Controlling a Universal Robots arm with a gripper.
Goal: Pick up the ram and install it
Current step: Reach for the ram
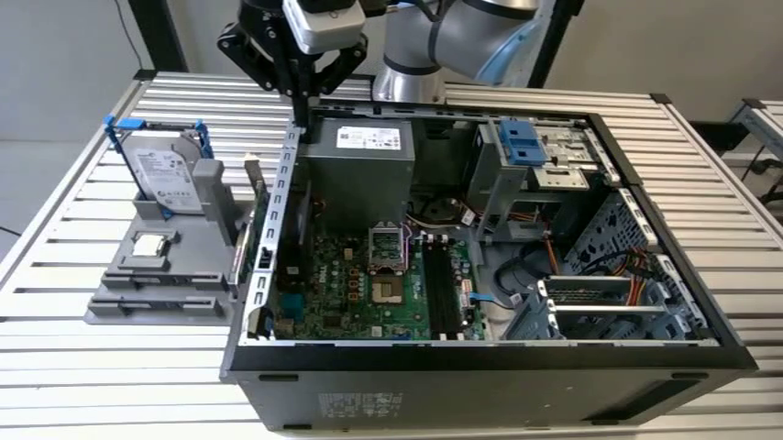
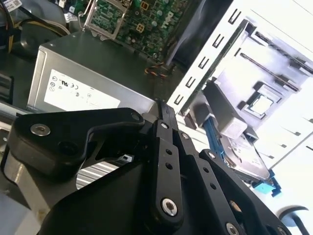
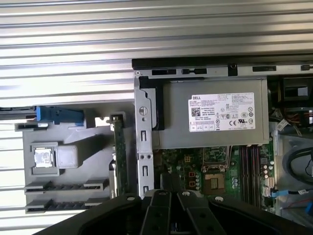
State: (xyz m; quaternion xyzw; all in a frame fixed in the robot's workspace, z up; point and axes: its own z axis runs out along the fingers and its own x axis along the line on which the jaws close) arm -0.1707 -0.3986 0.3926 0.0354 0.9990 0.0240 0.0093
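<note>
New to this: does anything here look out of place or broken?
Nothing looks broken or spilled. The ram stands on edge in the grey holder beside the open computer case, not yet installed.

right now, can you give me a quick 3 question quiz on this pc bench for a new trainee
1. True or false: the gripper is holding the ram.
2. Which part stands in the blue frame on the gray holder? A) hard drive B) fan C) graphics card
3. Fill in: in the exterior view, the gray holder sits to the ___ of the open computer case.

Key
1. False. The ram stands on edge in the gray holder, next to the case wall. The gripper hangs above that wall with nothing in it.
2. A.
3. Left, meaning the exterior view's left.
</note>
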